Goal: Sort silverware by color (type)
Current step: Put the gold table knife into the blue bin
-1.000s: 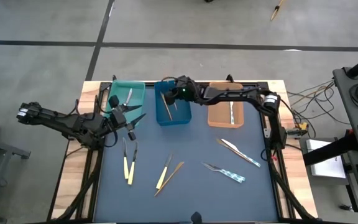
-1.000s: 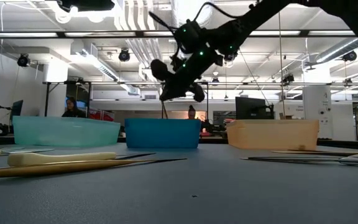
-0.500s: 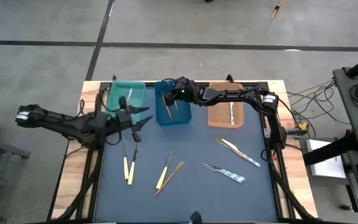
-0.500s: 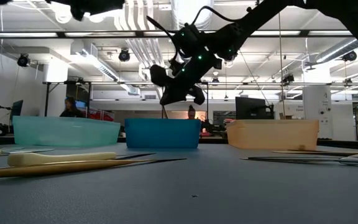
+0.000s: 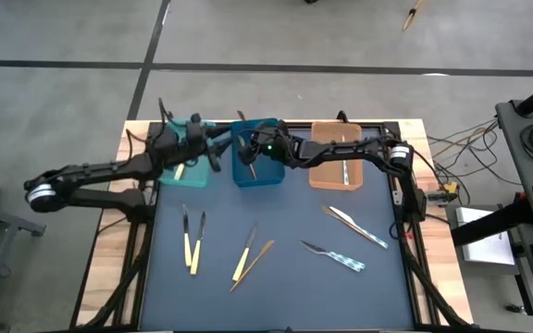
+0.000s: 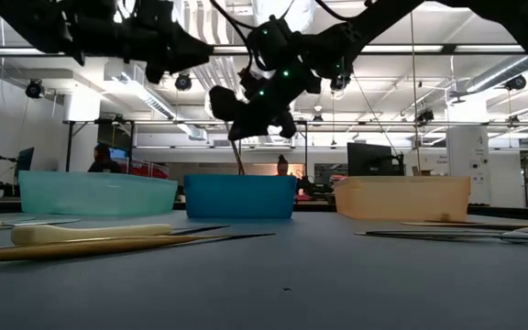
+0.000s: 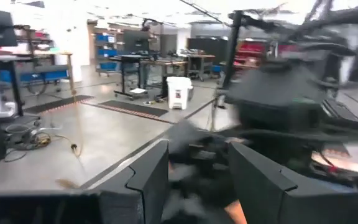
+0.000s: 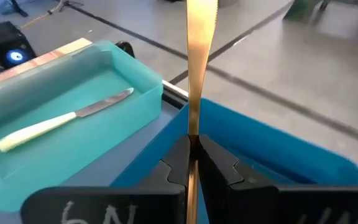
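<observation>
My right gripper (image 5: 251, 148) hangs over the blue tray (image 5: 271, 178), shut on a gold-coloured metal knife (image 8: 199, 62). In the low view the knife (image 6: 237, 156) drops below the gripper (image 6: 250, 115) behind the blue tray's wall (image 6: 239, 197). My left gripper (image 5: 216, 148) is open and empty (image 7: 197, 180) above the teal tray's right side (image 5: 197, 176), close to the right gripper. A cream-handled knife (image 8: 61, 121) lies flat in the teal tray. Two cream-handled pieces (image 5: 192, 240), a cream and a tan piece (image 5: 250, 253), a pale knife (image 5: 354, 225) and a blue-handled fork (image 5: 336, 254) lie on the mat. My right gripper pinches a slim stretch of the metal knife (image 8: 193, 127) between its two fingers. The fingers point more sideways than down and lie across the knife. The knife hangs nearly upright below them, and its lower end (image 6: 240, 170) is hidden behind the blue tray's wall.
The orange tray (image 5: 327, 176) at the far right holds a silver piece (image 5: 345, 166). The three trays stand in a row along the far edge. Both arms crowd the space above the teal and blue trays. Open mat lies between the loose pieces nearer the near edge.
My left gripper has swung from the mat just below the teal tray toward the far edge and the right, and now hangs over the teal tray beside the right gripper. My right gripper has stayed over the blue tray with the knife, shifting slightly left.
</observation>
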